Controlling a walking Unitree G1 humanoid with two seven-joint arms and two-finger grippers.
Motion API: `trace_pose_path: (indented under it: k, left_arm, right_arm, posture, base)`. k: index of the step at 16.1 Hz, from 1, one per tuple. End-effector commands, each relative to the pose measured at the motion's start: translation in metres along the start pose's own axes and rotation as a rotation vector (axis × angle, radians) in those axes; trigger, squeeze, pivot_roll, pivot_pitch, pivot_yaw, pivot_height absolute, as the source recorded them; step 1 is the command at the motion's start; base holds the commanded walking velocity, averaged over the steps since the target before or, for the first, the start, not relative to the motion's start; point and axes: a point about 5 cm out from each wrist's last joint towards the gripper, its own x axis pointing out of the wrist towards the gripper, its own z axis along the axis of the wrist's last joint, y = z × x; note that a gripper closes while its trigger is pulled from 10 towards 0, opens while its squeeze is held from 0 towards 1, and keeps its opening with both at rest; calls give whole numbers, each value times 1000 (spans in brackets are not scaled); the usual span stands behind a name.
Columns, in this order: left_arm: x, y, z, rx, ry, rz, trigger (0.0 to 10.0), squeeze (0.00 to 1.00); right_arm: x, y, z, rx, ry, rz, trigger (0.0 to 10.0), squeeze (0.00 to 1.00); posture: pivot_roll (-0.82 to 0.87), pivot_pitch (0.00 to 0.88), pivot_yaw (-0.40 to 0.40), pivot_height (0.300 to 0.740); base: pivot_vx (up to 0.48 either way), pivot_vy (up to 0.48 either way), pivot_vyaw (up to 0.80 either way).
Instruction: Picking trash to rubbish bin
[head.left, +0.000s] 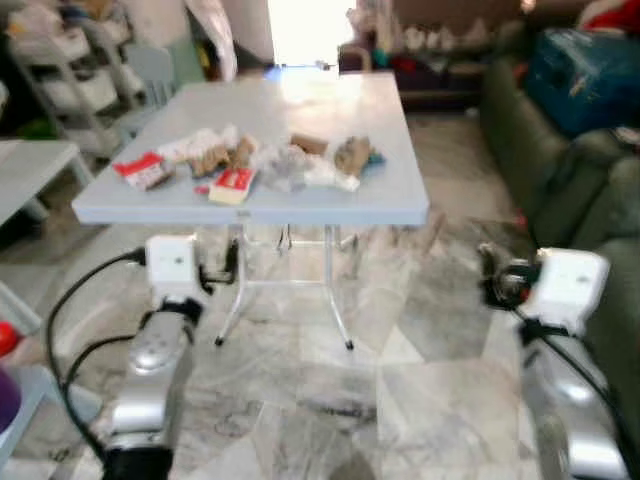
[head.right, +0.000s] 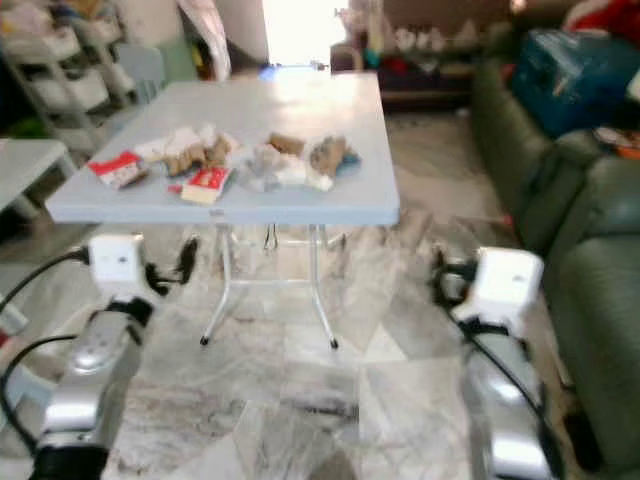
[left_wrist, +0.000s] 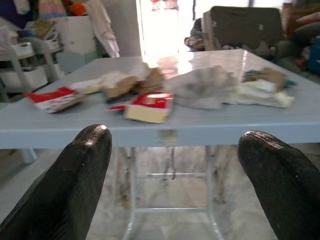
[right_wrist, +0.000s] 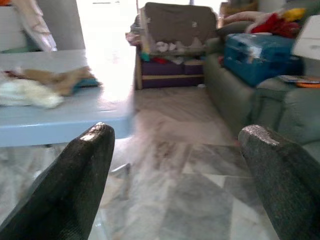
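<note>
You're at the start here: nothing picked yet, all the trash sits on the pale blue surface (head.left: 330, 120) ahead, and I can't make out a rubbish bin in these frames, so you'll have to find it before any drop-off. Going left to right across the surface: a red-and-white wrapper (head.left: 143, 170) near the left edge, a clump of brown crumpled paper (head.left: 215, 155) just beside it, a red-and-cream packet (head.left: 232, 185) close to the front edge, a greyish crumpled plastic bag (head.left: 285, 165) in the middle, white tissue (head.left: 330, 175) touching it, then a brown wad with a bit of teal (head.left: 355, 155) at the right end of the pile. Your left gripper (left_wrist: 175, 165) is raised short of the surface edge, fingers spread wide, holding nothing, roughly lined up with the red-and-cream packet. Your right gripper (right_wrist: 175, 165) is also held wide apart and empty, aimed past the right corner of the surface toward the floor and the green sofa (head.left: 590, 220). So all pieces are left to do; judging by this, you need to step closer first. Labels: the red packets carry print, but it's too blurred to read, no brand legible anywhere.
</note>
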Motion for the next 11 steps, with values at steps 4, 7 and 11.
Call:
trace_pose_path:
  k: [4, 7, 11]
  left_arm:
    - [4, -4, 4, 12, -23, -12, 10000, 0]
    - [4, -7, 4, -7, -21, -33, 10000, 0]
    - [5, -11, 7, -35, -37, -38, 10000, 0]
  right_arm:
    - [2, -5, 8, -10, -26, -16, 10000, 0]
    - [4, -3, 8, -12, -30, -8, 10000, 0]
    - [6, 10, 16, -79, -78, 85, 10000, 0]
  posture:
    - [-148, 0, 36, 740]
    - [-146, 0, 34, 740]
    - [-145, 0, 29, 740]
  base:
    - [0, 0, 0]
    - [0, 0, 0]
    - [0, 0, 0]
